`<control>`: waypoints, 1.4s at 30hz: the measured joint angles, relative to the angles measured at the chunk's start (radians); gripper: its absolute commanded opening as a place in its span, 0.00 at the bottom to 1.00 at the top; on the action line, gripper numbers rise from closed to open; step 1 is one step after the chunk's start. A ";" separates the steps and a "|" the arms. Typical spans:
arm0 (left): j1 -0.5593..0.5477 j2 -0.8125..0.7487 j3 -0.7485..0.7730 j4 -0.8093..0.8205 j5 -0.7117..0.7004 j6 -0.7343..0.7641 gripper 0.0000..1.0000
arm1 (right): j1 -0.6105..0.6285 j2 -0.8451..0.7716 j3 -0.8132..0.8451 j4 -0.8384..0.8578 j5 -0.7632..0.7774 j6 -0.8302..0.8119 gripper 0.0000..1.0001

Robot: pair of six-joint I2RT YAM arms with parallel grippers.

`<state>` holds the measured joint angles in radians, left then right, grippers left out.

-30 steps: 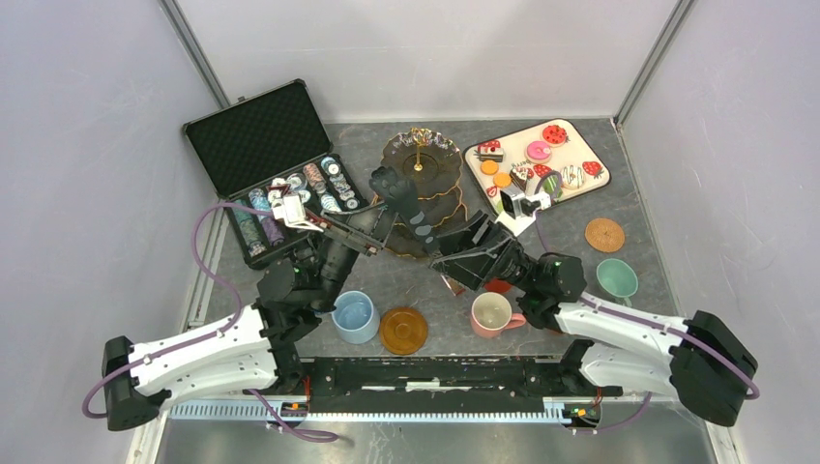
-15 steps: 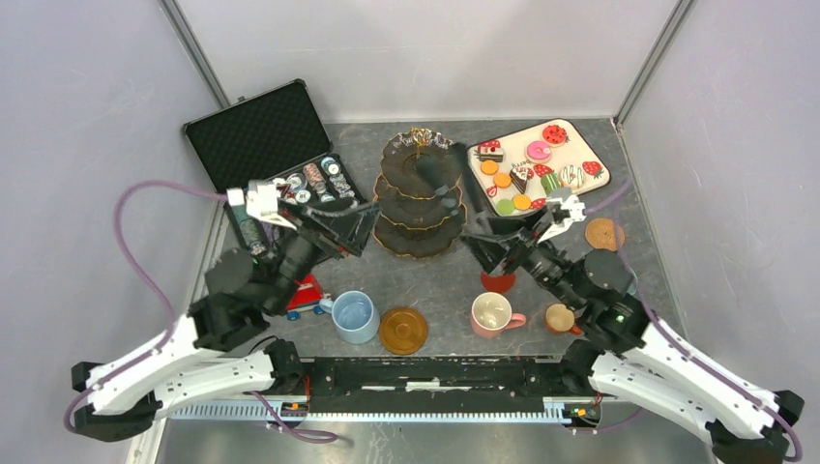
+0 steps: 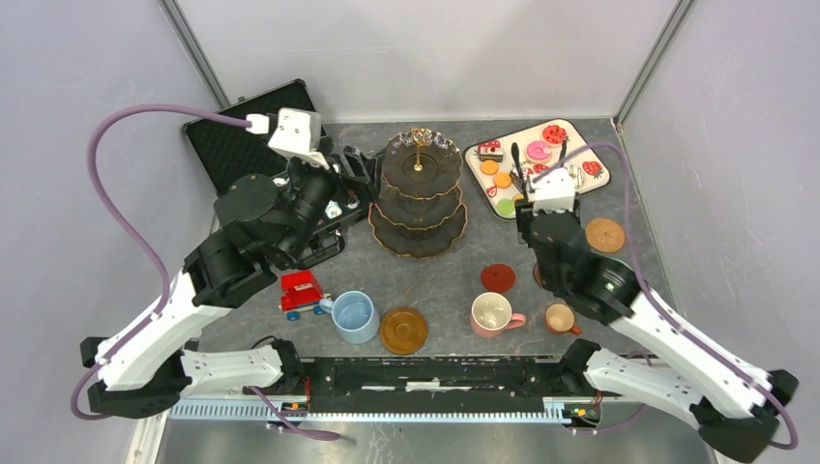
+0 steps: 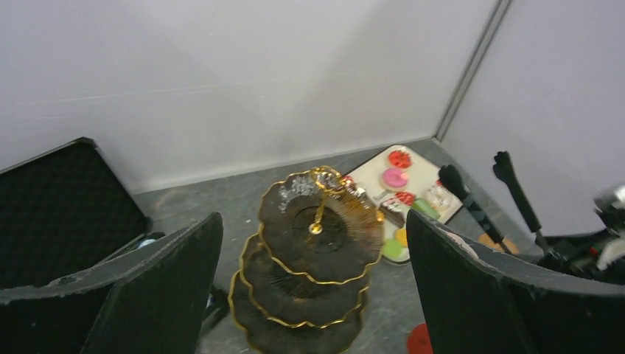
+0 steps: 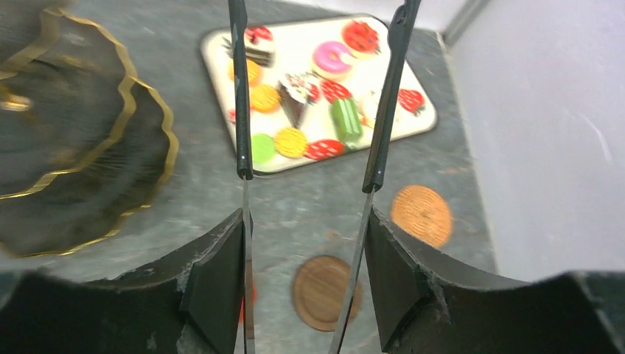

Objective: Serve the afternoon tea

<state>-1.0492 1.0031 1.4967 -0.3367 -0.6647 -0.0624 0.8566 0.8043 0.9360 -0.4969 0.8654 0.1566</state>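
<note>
Both pincers gape, empty. The left pincer [image 4: 312,216] faces the stand [image 3: 418,193] at mid-desk [image 3: 435,275]. The right pincer [image 5: 313,74] points at the sweets [image 5: 332,59] on the tray [image 5: 295,43] beside the stand.

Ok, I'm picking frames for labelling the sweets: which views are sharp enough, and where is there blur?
Top external: evenly lit and sharp, the sweets tray readable. Left wrist: soft overall, the tray tiny beyond the three-tier stand. Right wrist: tray nearest, sweets distinct though slightly smeared; the stand's gold rims at left are blurred.
</note>
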 measured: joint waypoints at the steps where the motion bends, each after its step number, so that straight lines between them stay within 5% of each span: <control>1: 0.006 0.006 -0.005 -0.007 -0.011 0.010 1.00 | -0.024 0.032 0.001 0.000 0.008 -0.010 0.60; 10: 0.013 -0.211 -0.262 0.129 -0.128 0.142 1.00 | -0.445 0.379 0.059 0.005 -0.284 -0.057 0.57; 18: 0.016 -0.314 -0.444 0.354 -0.200 0.275 1.00 | -0.548 0.586 0.126 0.021 -0.496 -0.076 0.54; 42: 0.016 -0.259 -0.504 0.406 -0.198 0.296 1.00 | -0.769 0.966 0.489 0.036 -0.703 -0.078 0.55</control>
<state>-1.0336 0.7437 0.9924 0.0692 -0.8627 0.2333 0.0872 1.7706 1.4246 -0.4606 0.1627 0.0784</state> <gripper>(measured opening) 0.996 0.556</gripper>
